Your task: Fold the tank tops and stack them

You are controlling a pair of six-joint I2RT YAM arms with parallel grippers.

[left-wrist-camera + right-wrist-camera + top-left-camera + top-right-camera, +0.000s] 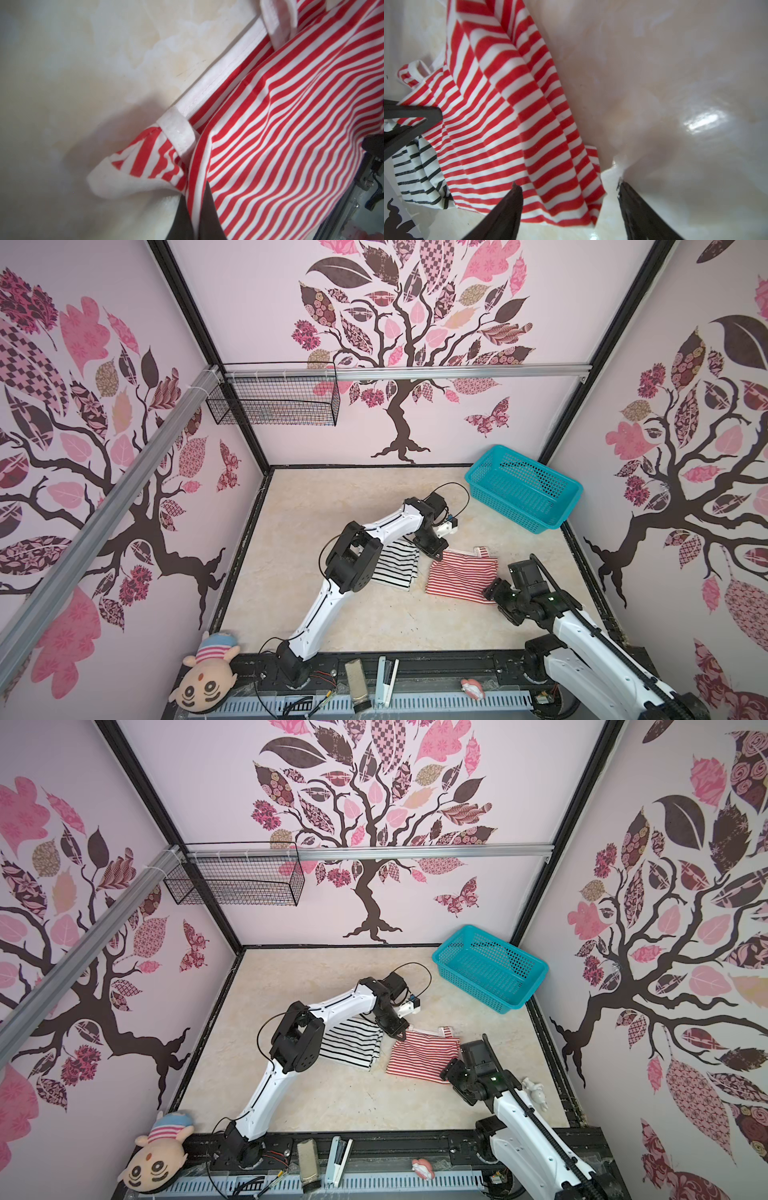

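The red-and-white tank top (pixel 461 576) is clamped in the left gripper (pixel 437 556) and straddled by the spread right gripper (pixel 568 182).

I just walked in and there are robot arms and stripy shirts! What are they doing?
A robot is folding tank tops on the table. The left gripper is clamped shut on a far corner of the red-and-white tank top. The right gripper is open at that top's near corner, not gripping it. The black-and-white tank top lies beside it, apparently folded already. Nothing is stacked yet.
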